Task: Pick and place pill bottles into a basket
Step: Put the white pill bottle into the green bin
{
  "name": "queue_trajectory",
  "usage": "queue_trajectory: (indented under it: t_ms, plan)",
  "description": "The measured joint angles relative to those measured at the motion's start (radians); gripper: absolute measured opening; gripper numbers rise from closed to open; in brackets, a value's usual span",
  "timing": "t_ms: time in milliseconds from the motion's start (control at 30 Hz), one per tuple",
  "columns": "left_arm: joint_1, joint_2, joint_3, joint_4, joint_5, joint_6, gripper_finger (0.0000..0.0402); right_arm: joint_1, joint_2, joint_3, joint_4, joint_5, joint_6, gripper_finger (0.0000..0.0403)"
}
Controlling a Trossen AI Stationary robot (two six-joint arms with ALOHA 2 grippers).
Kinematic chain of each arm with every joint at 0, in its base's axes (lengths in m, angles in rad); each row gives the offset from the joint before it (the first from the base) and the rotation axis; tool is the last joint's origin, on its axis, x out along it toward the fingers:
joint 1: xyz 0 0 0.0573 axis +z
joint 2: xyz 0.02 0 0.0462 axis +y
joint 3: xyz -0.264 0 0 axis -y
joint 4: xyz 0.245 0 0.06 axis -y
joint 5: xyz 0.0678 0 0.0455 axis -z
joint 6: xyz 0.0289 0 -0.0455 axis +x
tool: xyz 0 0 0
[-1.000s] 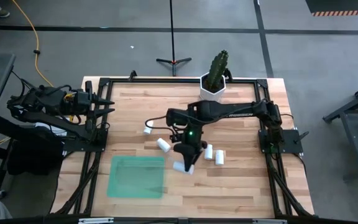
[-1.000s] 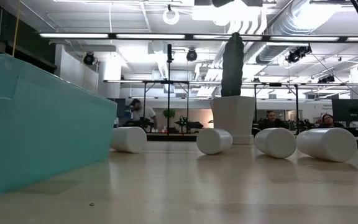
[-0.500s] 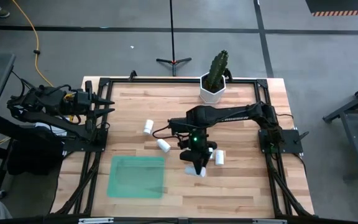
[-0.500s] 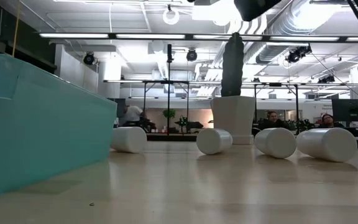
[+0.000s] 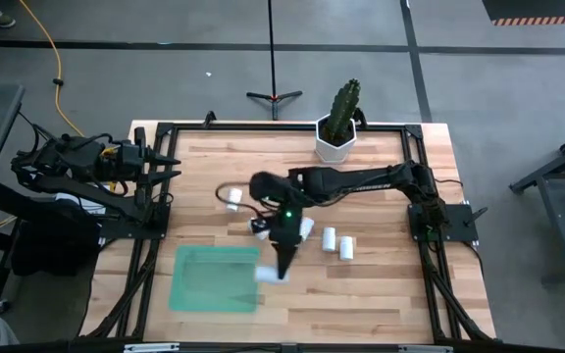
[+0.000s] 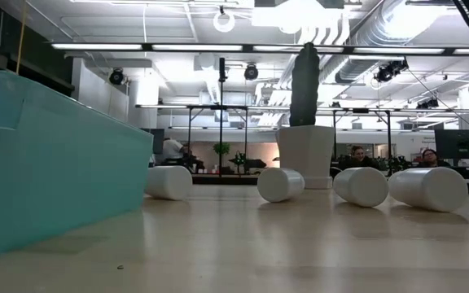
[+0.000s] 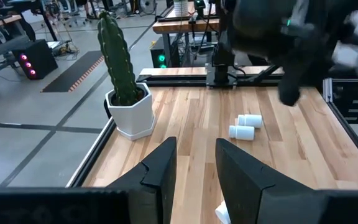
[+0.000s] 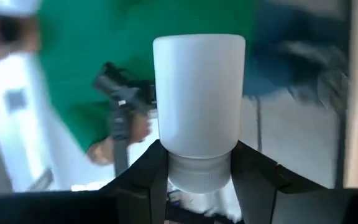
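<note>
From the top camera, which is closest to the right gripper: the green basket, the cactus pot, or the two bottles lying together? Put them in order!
From the right gripper:
1. Basket, right beside it, toward the left arm.
2. Two bottles, on its other side.
3. Cactus pot, at the far edge.

pill bottles: six, five on the table (image 5: 233,197) (image 5: 259,227) (image 5: 305,228) (image 5: 329,237) (image 5: 346,248), one held (image 8: 197,93) | basket (image 5: 214,279): one | cactus pot (image 5: 337,140): one | arms: two
</note>
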Motion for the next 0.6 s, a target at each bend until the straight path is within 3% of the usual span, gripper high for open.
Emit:
queue_trajectory:
  t_ms: [133, 267, 433, 600]
  plan:
    - [0.0, 0.0, 0.0, 0.0, 0.0, 0.0, 0.0147, -0.026, 0.0, 0.0, 0.374, 0.048, 0.105, 0.0132]
    - [0.0, 0.0, 0.0, 0.0, 0.0, -0.019, 0.0147, -0.05, 0.0, 0.0, 0.617, 0.265, 0.066, 0.0132]
    - [0.0, 0.0, 0.0, 0.0, 0.0, -0.026, 0.0147, -0.069, 0.0, 0.0, 0.652, 0.557, -0.159, 0.0132]
    - [0.0, 0.0, 0.0, 0.0, 0.0, -0.044, 0.0147, -0.071, 0.0, 0.0, 0.562, 0.917, -0.337, 0.0132]
